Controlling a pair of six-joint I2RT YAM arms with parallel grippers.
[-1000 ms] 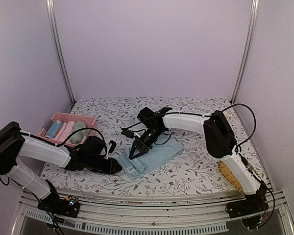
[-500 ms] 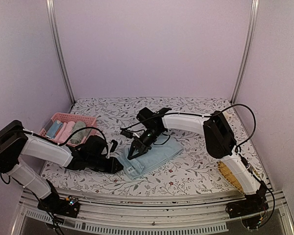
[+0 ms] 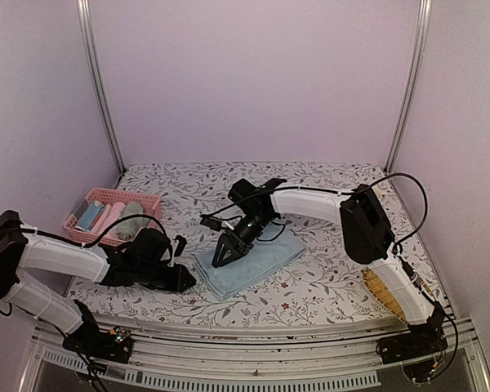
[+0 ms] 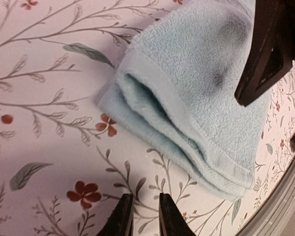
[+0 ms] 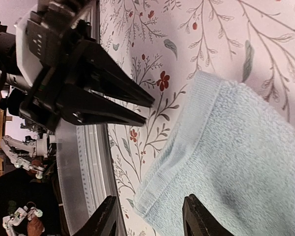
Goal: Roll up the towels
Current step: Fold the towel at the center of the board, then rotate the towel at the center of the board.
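**Q:** Where is the light blue towel point(image 3: 257, 260) being shown?

**A:** It is being shown folded flat at the middle of the floral table point(image 3: 335, 282). Its hemmed corner is lying near the front rail point(image 3: 253, 328). Bare tabletop is being left open behind it and to its right.

**Q:** And the claws?

**A:** The right gripper point(image 3: 229, 258) is being held over the towel, jaws parted, nothing gripped. The left gripper point(image 4: 141, 211) is being held just beside that corner, jaws a slim gap apart, nothing between them. A sage green towel point(image 3: 131, 219) is being shown rolled in the pink basket point(image 3: 80, 214).

the folded towel point(image 3: 261, 263) lies on the table point(image 3: 327, 192), with the basket point(image 3: 122, 196) of rolled towels point(image 3: 114, 219) behind and to its left.
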